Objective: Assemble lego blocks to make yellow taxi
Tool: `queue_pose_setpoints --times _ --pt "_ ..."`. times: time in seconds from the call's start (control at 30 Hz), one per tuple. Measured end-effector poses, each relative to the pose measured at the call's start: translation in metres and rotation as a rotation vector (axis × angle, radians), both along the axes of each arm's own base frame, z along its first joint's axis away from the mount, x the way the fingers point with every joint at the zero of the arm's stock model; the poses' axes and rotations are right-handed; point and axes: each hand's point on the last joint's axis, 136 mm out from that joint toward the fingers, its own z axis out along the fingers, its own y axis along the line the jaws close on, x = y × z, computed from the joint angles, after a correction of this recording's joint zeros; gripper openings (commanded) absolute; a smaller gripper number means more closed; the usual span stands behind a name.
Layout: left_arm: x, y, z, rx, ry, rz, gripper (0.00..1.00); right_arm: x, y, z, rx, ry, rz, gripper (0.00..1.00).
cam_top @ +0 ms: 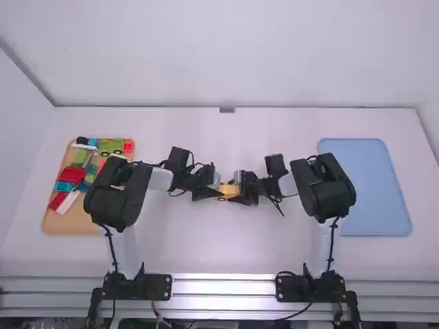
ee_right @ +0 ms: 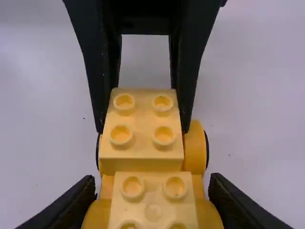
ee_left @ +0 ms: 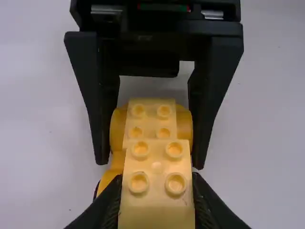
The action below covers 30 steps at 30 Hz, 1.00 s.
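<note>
- Far left, the tray of loose blocks (cam_top: 67,223) rests on the bench (cam_top: 206,257), outboard of your left arm (cam_top: 118,202).
- Your left arm bends inward, its wrist low and aimed right towards the middle. Its end effector (ee_right: 143,126) is closed down to the width of the raised studded block (ee_right: 140,143), one finger on each flank.
- In the middle, between the two wrists, lies the yellow taxi body (ee_right: 194,143). Its long axis runs from one end effector to the other, left to right across the bench. Neither arm is clearly nearer; you have one at each end.
- The raised block sits over the left end of the body; the lower studded part (ee_left: 150,119) is towards the right. I'd judge you are seating or checking that block, so any press should go straight down, square to the long axis; a sideways pull could twist it loose.
- Your right arm (cam_top: 324,195) mirrors the left, wrist low and aimed inward. Its end effector (ee_left: 150,161) is parted to the body's width and appears to clamp the rounded sides, bracing it.
- Far right, the blue tray (cam_top: 363,185) lies beyond that arm.
</note>
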Motion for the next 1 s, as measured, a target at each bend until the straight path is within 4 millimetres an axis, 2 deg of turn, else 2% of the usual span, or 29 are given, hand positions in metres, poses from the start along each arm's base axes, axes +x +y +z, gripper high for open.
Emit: queue_pose_setpoints --times 0.6,1.0 --pt "0.002 -0.0008 0.0009 -0.002 -0.012 0.001 0.02 0.0011 -0.0005 0.0 -0.002 -0.001 -0.002 0.44" --pt "0.0044 -0.0003 0.002 0.034 0.073 0.026 0.02 0.0027 -0.0001 0.0007 -0.002 -0.003 -0.005 0.44"
